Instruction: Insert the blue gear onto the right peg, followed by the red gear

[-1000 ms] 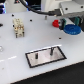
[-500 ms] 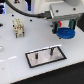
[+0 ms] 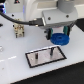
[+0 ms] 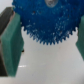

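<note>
The hand (image 3: 60, 36), closed on the blue gear (image 3: 61, 38), has lifted it off the surface (image 3: 15, 67) and now carries it toward the right peg (image 3: 52, 49).

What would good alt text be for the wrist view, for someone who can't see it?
A large blue gear with fine teeth around its rim fills the upper part of the close-up, held between the gripper's two teal fingers. Beneath the gear is a plain white surface, slightly blurred.
</note>
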